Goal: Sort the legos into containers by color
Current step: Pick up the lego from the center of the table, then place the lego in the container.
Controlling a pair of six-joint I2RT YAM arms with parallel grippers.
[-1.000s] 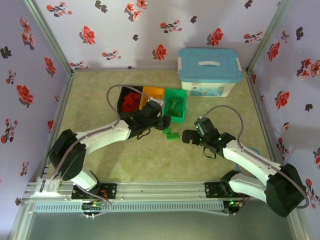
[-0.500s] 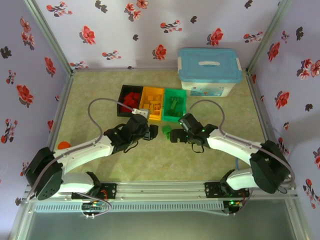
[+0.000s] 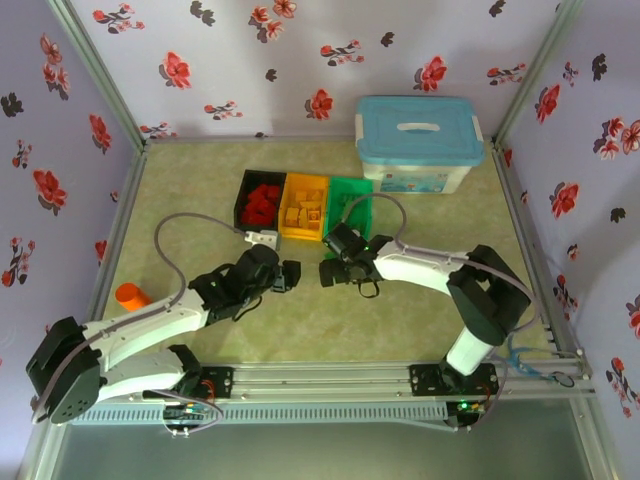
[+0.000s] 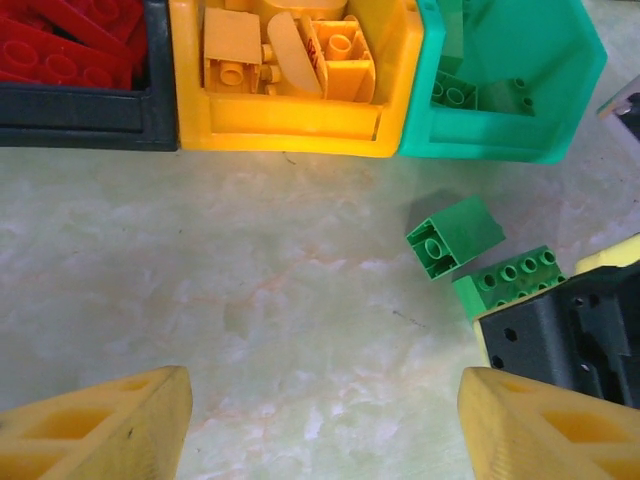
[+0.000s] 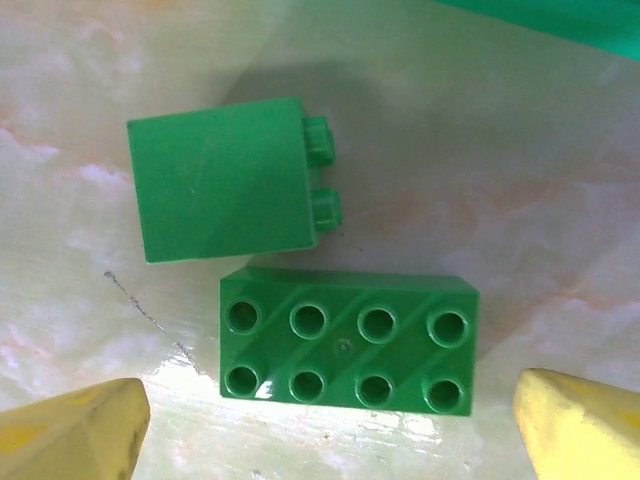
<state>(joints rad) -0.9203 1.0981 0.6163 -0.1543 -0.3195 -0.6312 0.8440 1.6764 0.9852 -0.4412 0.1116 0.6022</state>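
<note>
Under my R tool (image 5: 325, 438), on the desk (image 5: 560, 200), lie two loose green bricks: a flat eight-stud brick (image 5: 345, 345), studs up, and a taller block (image 5: 225, 180) tipped on its side just beside it (touching or a hair apart, can't tell). The jaws are wide, one finger off each short end of the flat brick, nothing held.

Step in hand, as I judge it: pick the flat brick. To do it well:
- The brick sits a bit ahead of the line btw my fingers, so I should nudge fwd until they bracket its middle.
- Drop straight down and close on the short ends w/o catching the tipped block.
- Lift enough to clear the front wall of the green bin (image 4: 500, 150), which is near.

My L tool (image 4: 325, 430) is wide too and empty, over bare desk in front of the bins. The R tool's black body is close on its right, so it's best kept out of the way.

Bins stand side by side in a row:
- The black bin (image 4: 90, 120) has red bricks (image 4: 60, 50).
- The orange bin (image 4: 290, 125) has yellow bricks (image 4: 290, 50).
- The green bin has green bricks (image 4: 480, 90).
</note>
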